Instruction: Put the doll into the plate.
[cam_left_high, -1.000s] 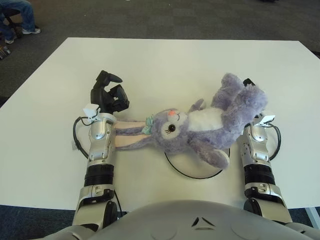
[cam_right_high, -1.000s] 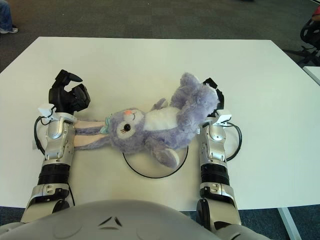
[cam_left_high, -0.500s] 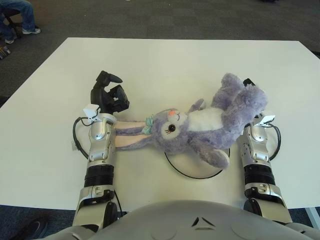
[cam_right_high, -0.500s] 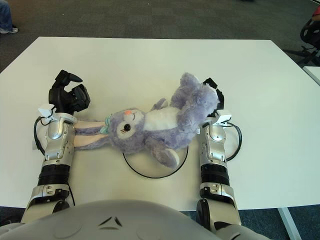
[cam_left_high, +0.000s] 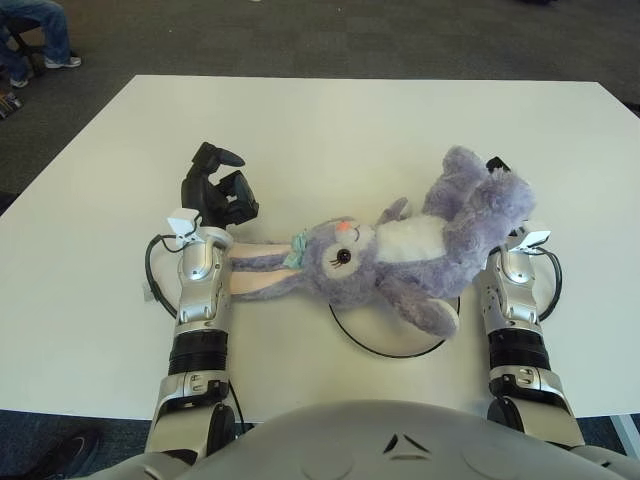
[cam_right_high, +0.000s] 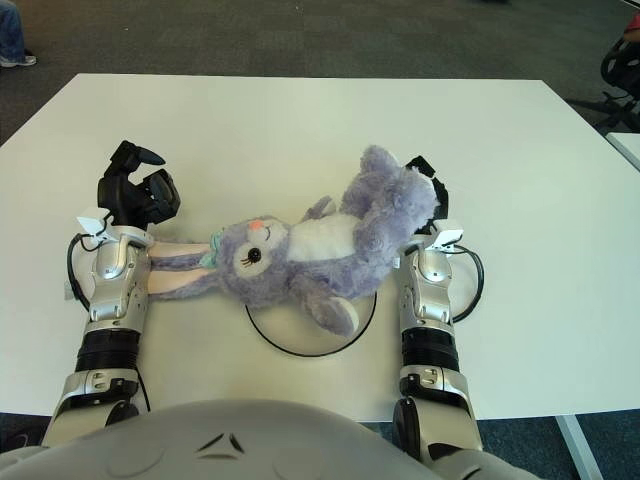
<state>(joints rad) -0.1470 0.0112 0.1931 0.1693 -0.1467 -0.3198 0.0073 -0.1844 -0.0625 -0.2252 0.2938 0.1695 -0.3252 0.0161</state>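
On the white table (cam_left_high: 330, 130), the doll (cam_left_high: 410, 255) sprawls over the plate (cam_left_high: 352, 335). Soft and light, it is best gripped mid-torso. The right hand (cam_left_high: 497, 172), at its three o'clock, is behind its legs; the left hand (cam_left_high: 218, 190) is curled, empty.

Left robot hand (cam_left_high: 218, 188) fingers curled, empty, forearm extended forward, right robot hand (cam_left_high: 497, 166) mostly hidden

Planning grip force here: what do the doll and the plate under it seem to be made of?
The doll looks like soft plush: fuzzy purple pile, white belly, limp pink-lined ears. The plate looks white, smooth and hard with a thin dark rim, ceramic or plastic; which one cannot be told. The right hand shows behind the doll's legs.
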